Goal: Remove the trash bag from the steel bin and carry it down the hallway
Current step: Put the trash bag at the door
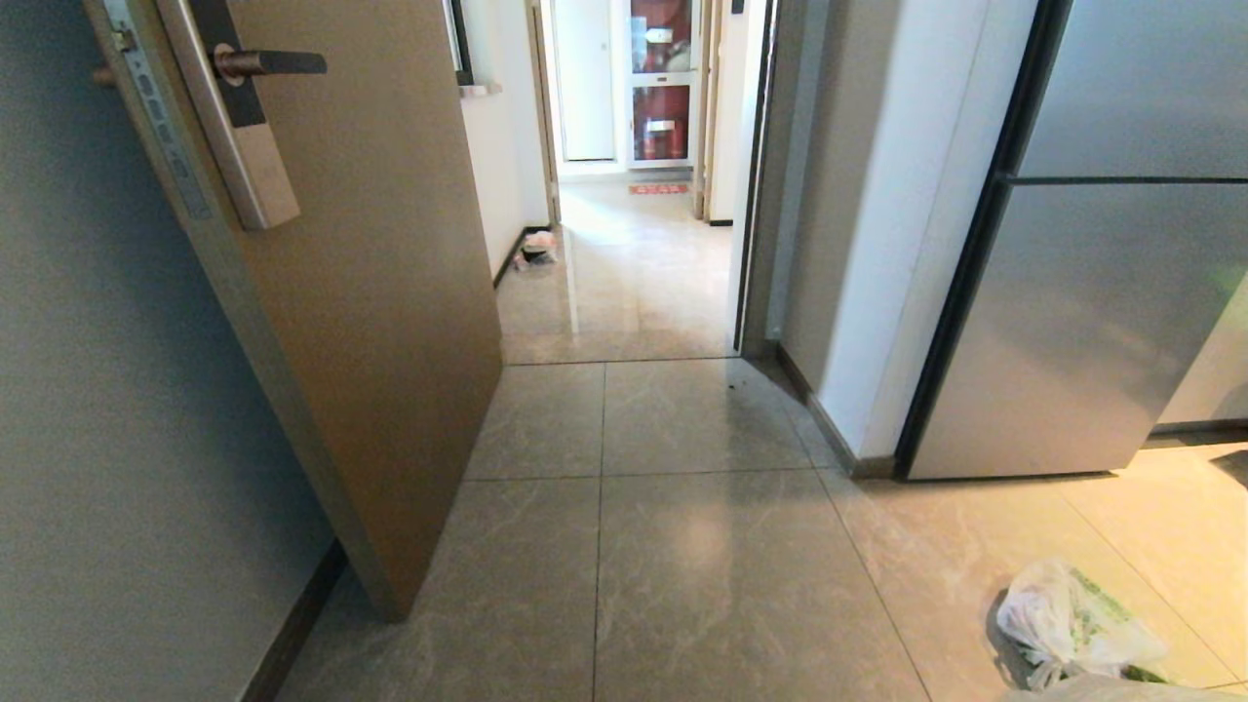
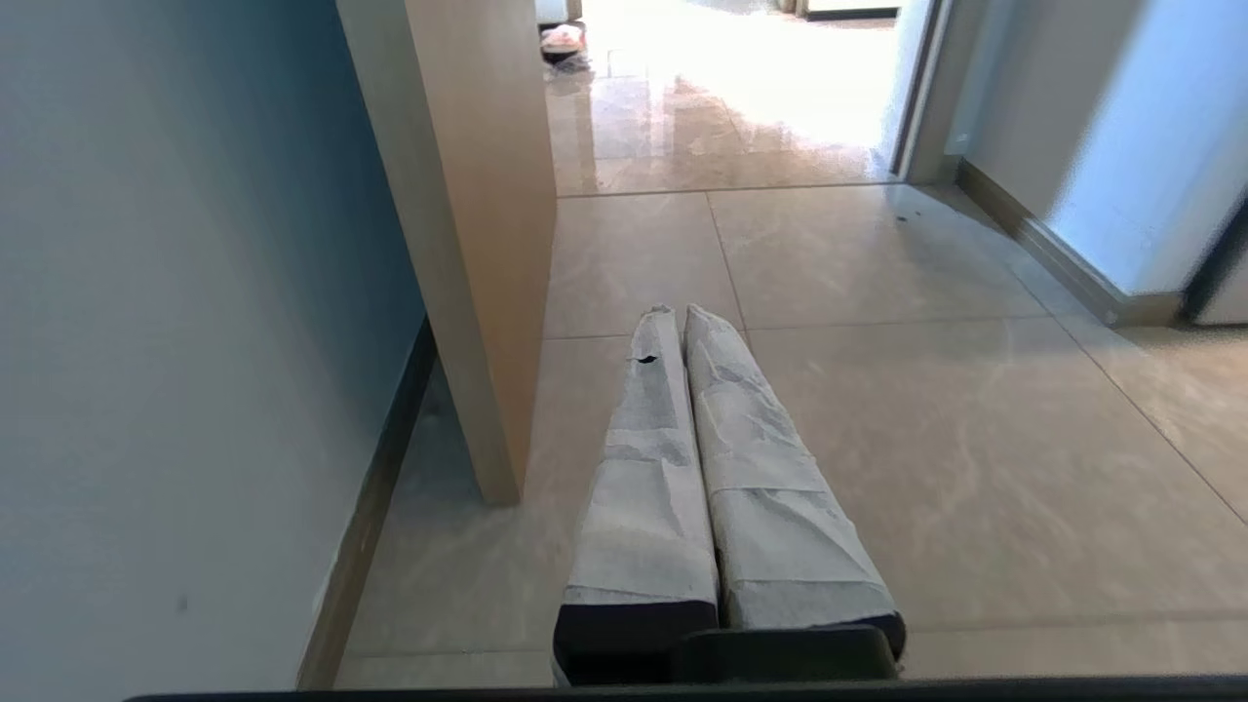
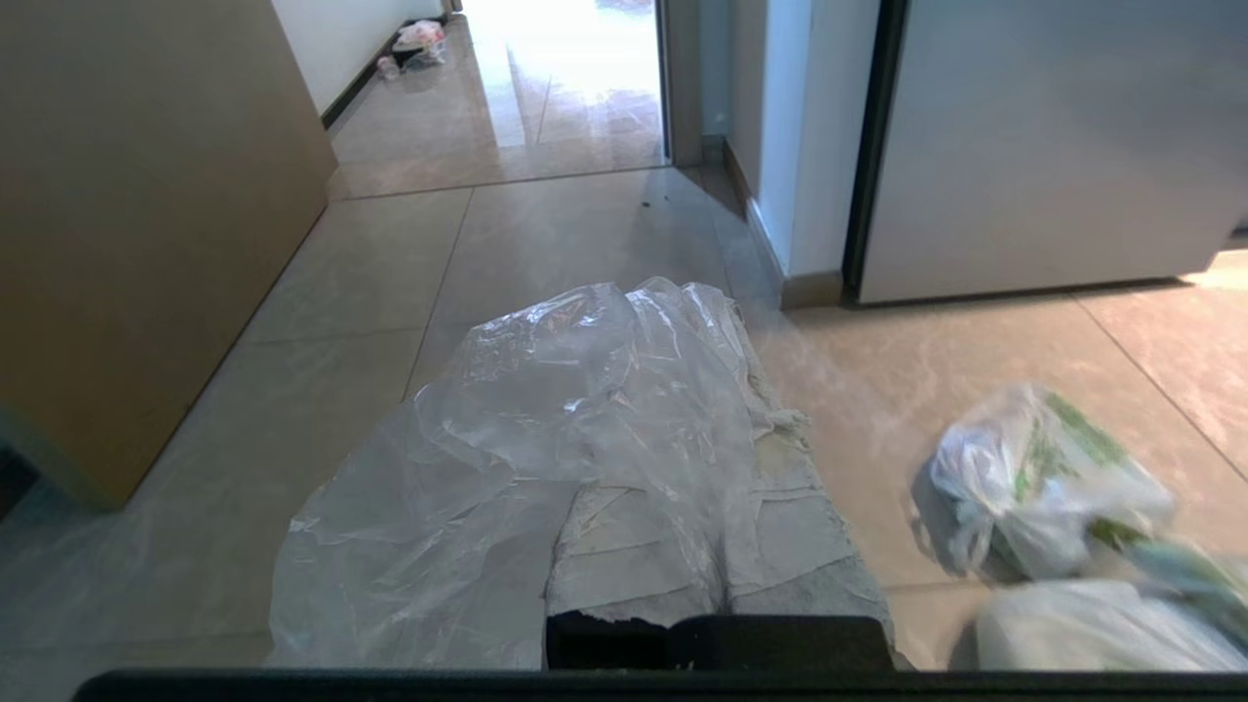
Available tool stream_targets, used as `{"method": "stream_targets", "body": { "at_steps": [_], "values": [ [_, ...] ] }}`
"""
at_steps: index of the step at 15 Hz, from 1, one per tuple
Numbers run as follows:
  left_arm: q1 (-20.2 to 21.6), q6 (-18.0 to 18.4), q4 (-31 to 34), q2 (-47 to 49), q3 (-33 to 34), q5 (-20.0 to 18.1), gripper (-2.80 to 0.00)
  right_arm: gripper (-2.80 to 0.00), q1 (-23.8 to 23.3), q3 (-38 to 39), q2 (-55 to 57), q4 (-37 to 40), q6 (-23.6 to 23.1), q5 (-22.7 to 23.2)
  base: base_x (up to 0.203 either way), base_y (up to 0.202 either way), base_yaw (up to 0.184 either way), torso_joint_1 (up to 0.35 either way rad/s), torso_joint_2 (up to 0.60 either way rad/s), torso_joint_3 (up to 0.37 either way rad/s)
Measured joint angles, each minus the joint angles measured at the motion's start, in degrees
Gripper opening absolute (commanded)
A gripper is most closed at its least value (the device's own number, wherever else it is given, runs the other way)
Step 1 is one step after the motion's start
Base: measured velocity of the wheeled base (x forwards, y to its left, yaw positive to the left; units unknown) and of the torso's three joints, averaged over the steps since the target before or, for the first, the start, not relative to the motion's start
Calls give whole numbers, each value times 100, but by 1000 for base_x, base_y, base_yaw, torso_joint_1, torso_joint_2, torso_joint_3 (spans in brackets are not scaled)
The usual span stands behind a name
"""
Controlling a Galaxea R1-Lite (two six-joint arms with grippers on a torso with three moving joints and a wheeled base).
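Beige marble-look tiled kitchen floor (image 1: 702, 575) underfoot, seen from just inside an open doorway. Nearest, right gripper (image 3: 717, 322) with its paper-wrapped fingers (image 3: 780, 507) pressed together, clamped on a thin, clear, wrinkly plastic trash bag (image 3: 507, 439) draped over them and hanging to one side. Left gripper (image 2: 680, 314) level above the tiles, paper-wrapped fingers (image 2: 648, 468) pressed together, nothing between them. Low at right on the floor, two knotted white plastic bags with green print (image 1: 1072, 624), just beside each other. Left of centre, tan wooden door (image 1: 361, 292) standing open, long metal lever handle (image 1: 268, 63) near its edge; at right, brushed silver refrigerator (image 1: 1102, 292) against a white wall corner. Past the threshold, hallway with glossy beige tiles (image 1: 634, 283), white walls and black baseboard. Far down it, small dark object with pinkish-white rubbish (image 1: 537, 250) against the left wall; too distant to identify.
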Motion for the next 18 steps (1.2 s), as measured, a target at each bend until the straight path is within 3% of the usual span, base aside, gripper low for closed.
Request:
{"method": "stream_targets", "body": {
  "at_steps": [7, 10, 18],
  "values": [
    [0, -2, 0, 0, 0, 0, -280, -280, -1, 0, 0, -2, 0, 2, 192, -3, 1, 3, 2, 2],
    [-2, -3, -2, 0, 0, 0, -280, -280, -3, 0, 0, -5, 0, 4, 191, -127, 5, 5, 3, 4],
    [-2, -2, 6, 0, 0, 0, -280, -280, -6, 0, 0, -3, 6, 2, 5, -19, 0, 1, 1, 0]
  ]
}}
